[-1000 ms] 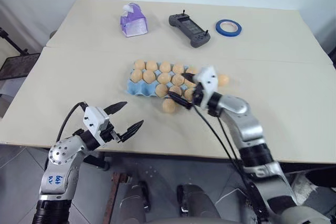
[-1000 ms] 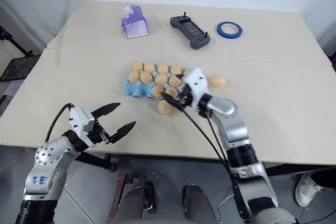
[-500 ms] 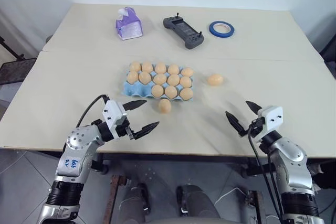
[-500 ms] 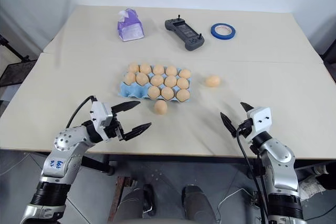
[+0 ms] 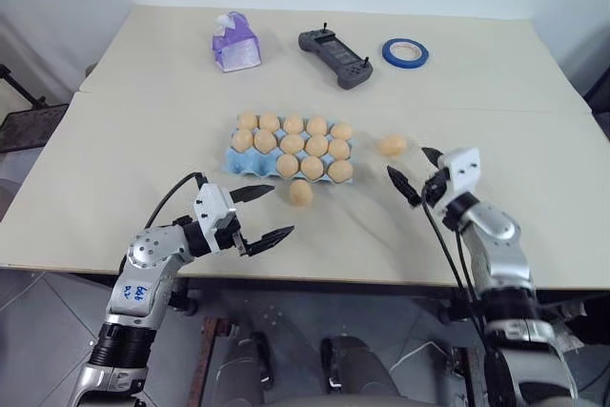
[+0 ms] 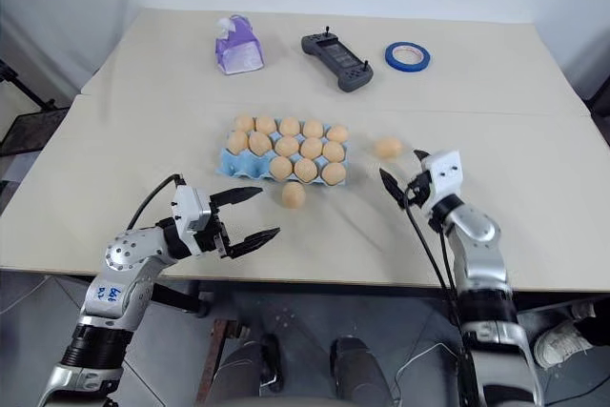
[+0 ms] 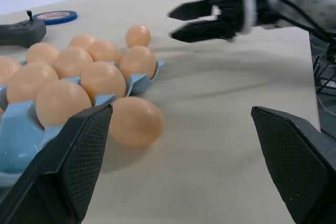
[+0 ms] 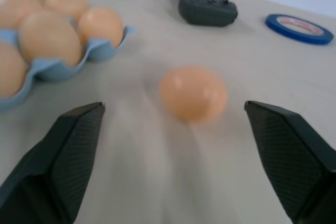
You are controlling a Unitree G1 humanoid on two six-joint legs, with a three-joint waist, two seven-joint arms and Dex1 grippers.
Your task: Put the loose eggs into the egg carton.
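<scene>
Both hands wide, holding nothing: left hand (image 5: pixel 259 212), right hand (image 5: pixel 412 171). Two loose eggs (image 5: pixel 300 193) on surface beside carton (image 5: pixel 235 161).

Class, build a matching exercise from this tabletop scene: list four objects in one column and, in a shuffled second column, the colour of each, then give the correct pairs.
Column A:
1. egg carton
2. tape roll
3. tissue pack
4. handheld controller

Column B:
a. purple
b. dark grey
c. light blue, filled with tan eggs
d. deep blue ring

Pairs: 1-c, 2-d, 3-a, 4-b
</scene>
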